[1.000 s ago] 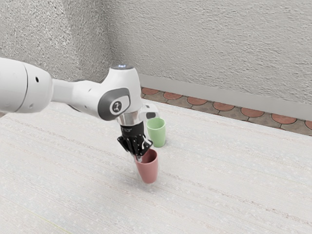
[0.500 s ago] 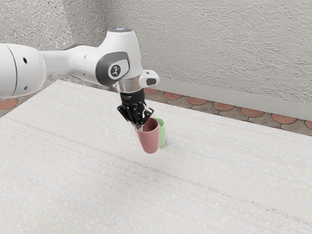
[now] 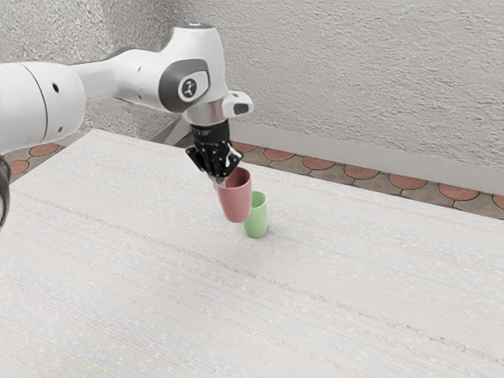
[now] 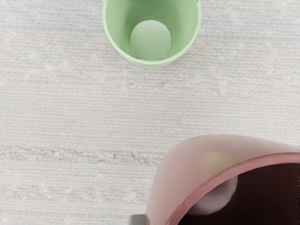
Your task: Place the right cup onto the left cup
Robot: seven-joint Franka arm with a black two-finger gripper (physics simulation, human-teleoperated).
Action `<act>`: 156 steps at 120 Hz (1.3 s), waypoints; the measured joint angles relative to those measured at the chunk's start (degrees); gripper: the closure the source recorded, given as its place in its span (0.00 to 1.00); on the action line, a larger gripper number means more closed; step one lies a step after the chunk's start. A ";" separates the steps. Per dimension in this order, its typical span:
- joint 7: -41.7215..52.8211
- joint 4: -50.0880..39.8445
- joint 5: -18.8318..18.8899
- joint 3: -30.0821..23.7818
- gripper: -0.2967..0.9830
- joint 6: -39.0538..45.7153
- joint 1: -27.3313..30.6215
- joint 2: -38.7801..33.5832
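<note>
My gripper (image 3: pixel 218 180) is shut on the near rim and wall of the pink cup (image 3: pixel 235 198), which hangs in the air, slightly tilted, its mouth facing up. The green cup (image 3: pixel 257 218) stands upright on the table, partly behind the pink one in the exterior view. In the wrist view the green cup (image 4: pixel 151 42) shows its open mouth and inner bottom, and the pink cup (image 4: pixel 187 173) looms large close under my hand, apart from the green one there.
A pale, wood-grained table (image 3: pixel 331 291) lies under both cups. Beyond its far edge run red and brown floor tiles (image 3: pixel 360 172) and a rough grey wall (image 3: pixel 354 71).
My hand has risen with the pink cup and moved toward the far side of the table. Over the last half second it has risen further and shifted slightly to the exterior view's left.
</note>
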 joint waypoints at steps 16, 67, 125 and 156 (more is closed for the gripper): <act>0.52 4.89 0.68 0.01 0.85 -1.71 0.11 3.26; 2.56 17.09 1.68 1.60 0.85 -4.81 0.44 10.82; 4.59 28.97 3.32 1.23 0.85 -7.41 0.64 19.05; 5.61 32.98 3.84 1.32 0.85 -7.57 0.96 22.31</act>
